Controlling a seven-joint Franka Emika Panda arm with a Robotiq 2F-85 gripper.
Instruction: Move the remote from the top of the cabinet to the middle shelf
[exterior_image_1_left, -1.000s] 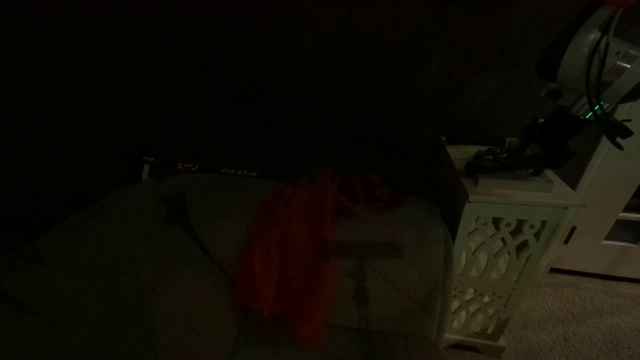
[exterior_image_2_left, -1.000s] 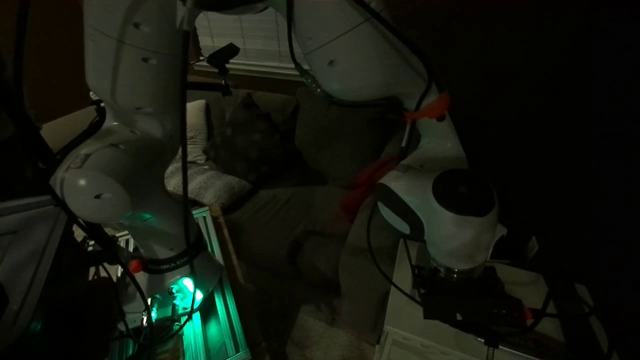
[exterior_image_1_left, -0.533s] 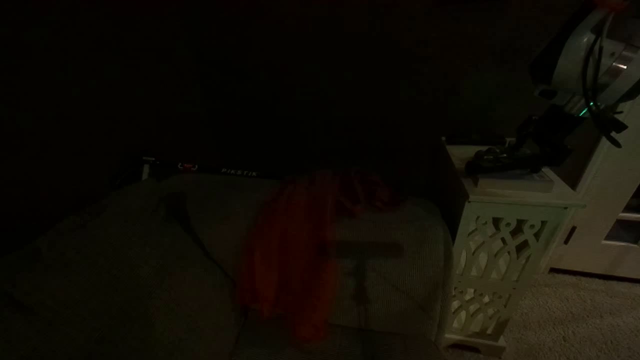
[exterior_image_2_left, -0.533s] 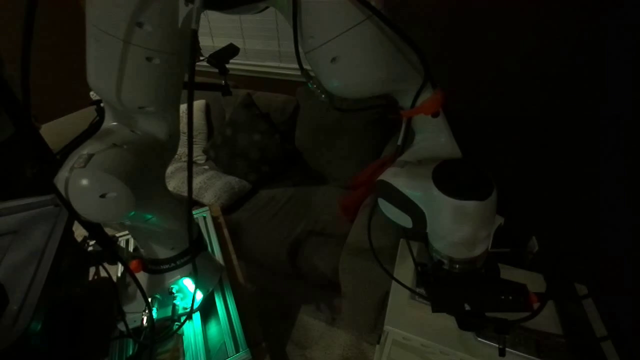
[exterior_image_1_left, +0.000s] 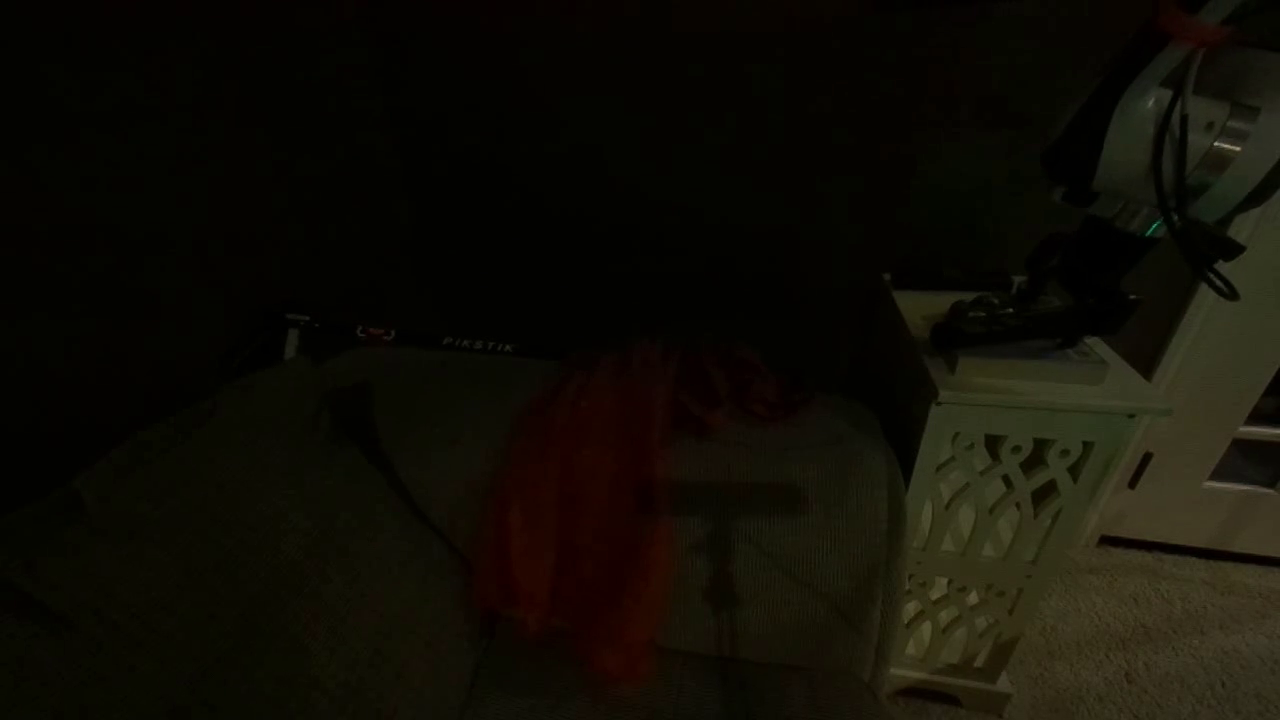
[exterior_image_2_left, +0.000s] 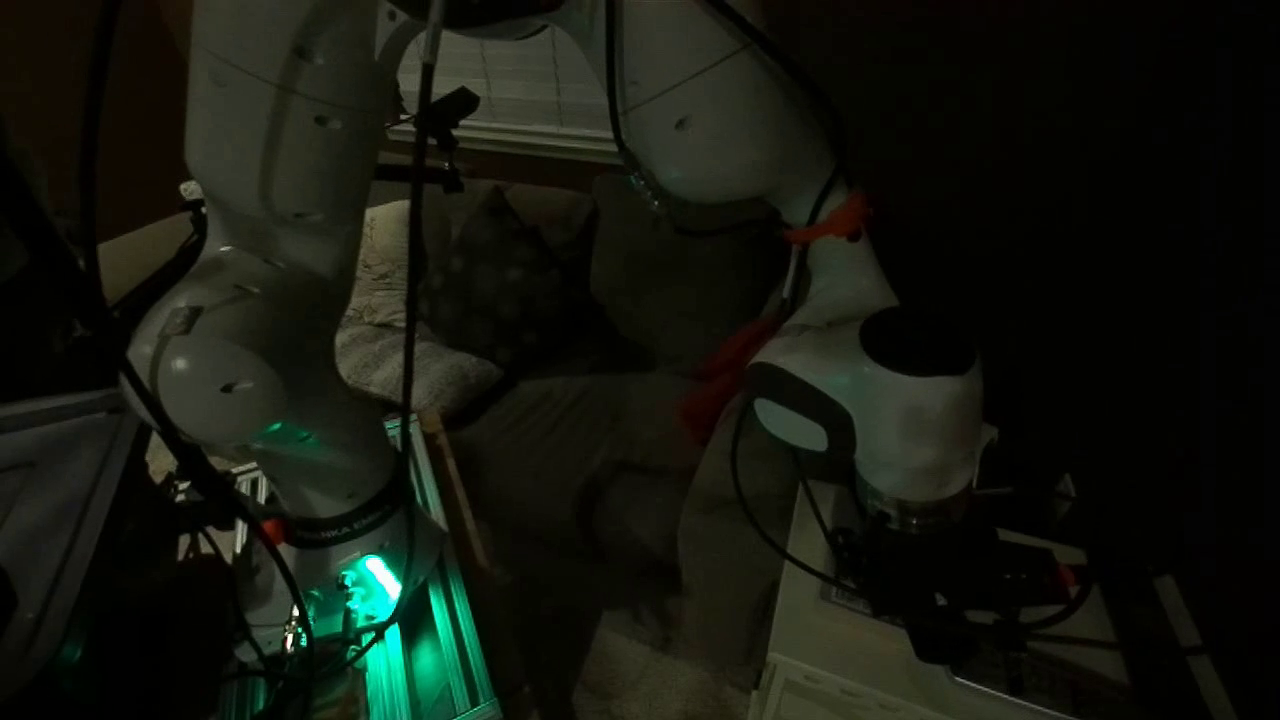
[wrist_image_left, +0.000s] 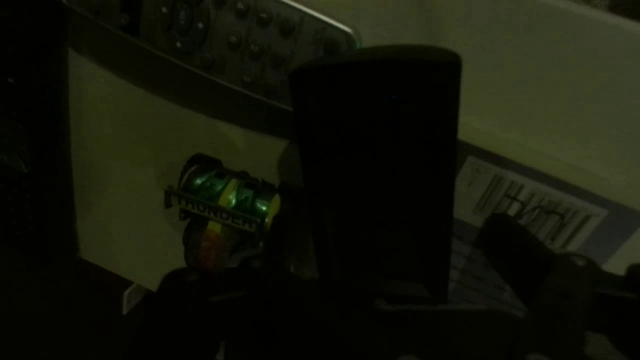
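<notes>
1. Remote (wrist_image_left: 220, 47) lies buttons up on top of the cabinet (exterior_image_1_left: 1050, 405), not yet on the middle shelf.
2. It should prove light, stiff and somewhat slippery; taking hold across its long sides, near mid-length, looks best.
3. A dark block (wrist_image_left: 380, 170) covers one end of it in the wrist view; whether they touch cannot be told.
4. The gripper (wrist_image_left: 345, 250) has its fingers spread, pinching nothing that shows.

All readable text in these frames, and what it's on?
"PIKSTIK": dark bar in an exterior view
"THUNDER": shiny green object in the wrist view
"NKA EMI", outer letters unclear: black band low on the arm
Too small: red emblem on the dark bar
Too blurred: barcode label
Too dark: key markings on the remote
</notes>
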